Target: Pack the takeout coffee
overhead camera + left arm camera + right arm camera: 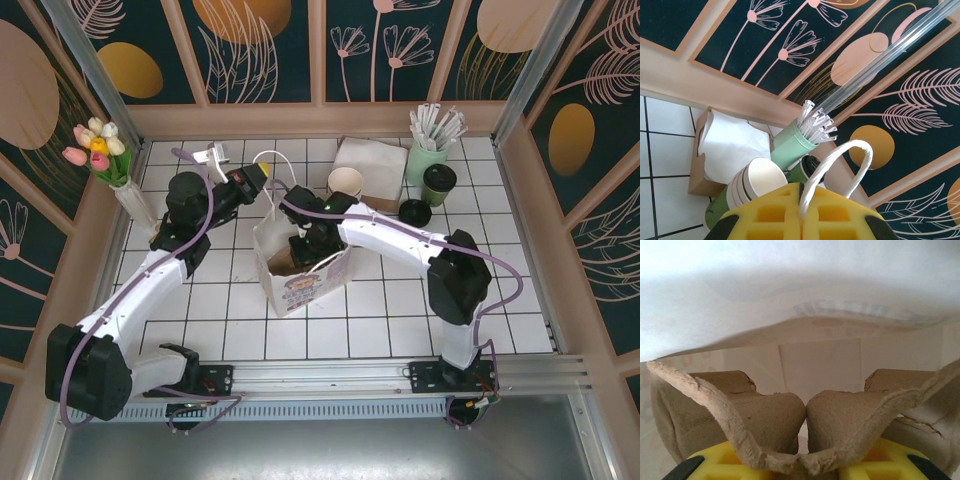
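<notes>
While right gripper [303, 252] holds carrier [765, 415] in bag [312, 288] — coffee [438, 184] well apart

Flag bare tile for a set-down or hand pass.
Free: front tiles between bag and rail; right tiles between right arm and wall. Crowded: back right, with napkins, cups, straw pot, coffee, lid.

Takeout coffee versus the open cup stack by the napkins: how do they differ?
The takeout coffee has a dark top; the cup stack is open, cream inside. The coffee is one cup; the stack is several nested. Both are green-sided, upright, outside the white bag.
</notes>
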